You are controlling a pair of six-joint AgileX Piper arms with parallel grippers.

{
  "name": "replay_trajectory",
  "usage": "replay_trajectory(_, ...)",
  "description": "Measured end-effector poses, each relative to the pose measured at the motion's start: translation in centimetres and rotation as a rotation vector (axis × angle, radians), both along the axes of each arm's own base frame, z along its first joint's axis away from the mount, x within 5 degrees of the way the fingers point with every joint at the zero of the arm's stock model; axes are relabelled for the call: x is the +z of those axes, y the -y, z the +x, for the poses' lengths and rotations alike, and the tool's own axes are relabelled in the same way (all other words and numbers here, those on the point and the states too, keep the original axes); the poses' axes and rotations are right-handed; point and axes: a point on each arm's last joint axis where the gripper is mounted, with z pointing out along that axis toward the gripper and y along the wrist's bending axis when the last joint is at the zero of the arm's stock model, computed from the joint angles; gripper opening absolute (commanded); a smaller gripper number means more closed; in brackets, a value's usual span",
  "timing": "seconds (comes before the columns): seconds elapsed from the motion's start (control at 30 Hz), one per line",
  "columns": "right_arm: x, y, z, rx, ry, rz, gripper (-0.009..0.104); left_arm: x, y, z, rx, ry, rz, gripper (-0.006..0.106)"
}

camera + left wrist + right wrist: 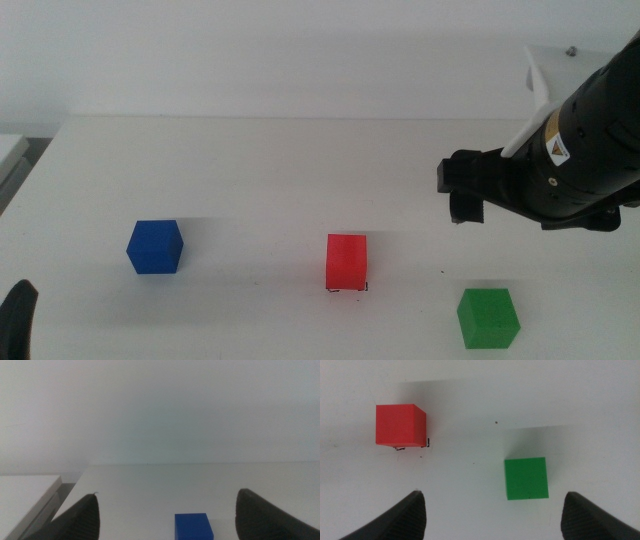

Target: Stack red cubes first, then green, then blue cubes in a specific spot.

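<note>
The red cube (pixel 346 261) (pixel 400 424) rests on the marked spot, whose black corner marks (pixel 361 289) (pixel 427 443) peek out at its base. Right of it, near the front edge, lies the green cube (pixel 489 318) (pixel 526 478). The blue cube (pixel 155 246) (pixel 193 526) sits at the left. My right gripper (pixel 462 195) (pixel 492 515) hovers open above the table, behind the green cube and right of the red one, holding nothing. My left gripper (pixel 18 318) (pixel 167 515) waits open at the bottom left corner, facing the blue cube.
The white table's far edge meets a white wall (pixel 300 60). A pale shelf edge (pixel 10 155) (pixel 25 495) lies beyond the table's left side. A small dark speck (pixel 496 422) marks the surface near the green cube.
</note>
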Motion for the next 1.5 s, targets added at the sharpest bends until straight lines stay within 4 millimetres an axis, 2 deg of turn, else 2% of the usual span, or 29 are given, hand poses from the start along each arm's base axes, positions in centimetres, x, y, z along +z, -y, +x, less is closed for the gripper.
replay_trajectory(0.37, 1.1, 0.8, -0.7, 0.002, 0.036, 0.023, 0.087, 0.0, 0.0, 0.0, 0.000, 0.000, 0.000, 0.091)
replay_trajectory(0.67, 0.4, 2.1, -1.1, -0.015, 0.024, 0.007, 0.087, 0.0, 0.0, 0.0, 0.000, 0.000, 0.000, 0.091)
replay_trajectory(0.83, -2.3, 3.8, -0.6, -0.039, -0.063, -0.027, 0.087, 0.0, 0.0, 0.0, 0.000, 0.000, 0.000, 0.091)
replay_trajectory(1.0, -5.9, 4.2, 0.1, -0.009, -0.116, -0.004, 0.087, 0.0, 0.0, 0.0, 0.000, 0.000, 0.000, 0.091)
replay_trajectory(1.1, -8.1, 4.5, 1.2, -0.026, -0.177, -0.028, 0.087, 0.0, 0.0, 0.0, 0.000, 0.000, 0.000, 0.091)
replay_trajectory(1.27, -10.4, 4.2, 3.0, -0.037, -0.200, -0.033, 0.087, 0.0, 0.0, 0.0, 0.000, 0.000, 0.000, 0.091)
replay_trajectory(1.5, -13.3, 3.2, 4.3, -0.032, -0.241, -0.032, 0.087, 0.0, 0.0, 0.0, 0.000, 0.000, 0.000, 0.091)
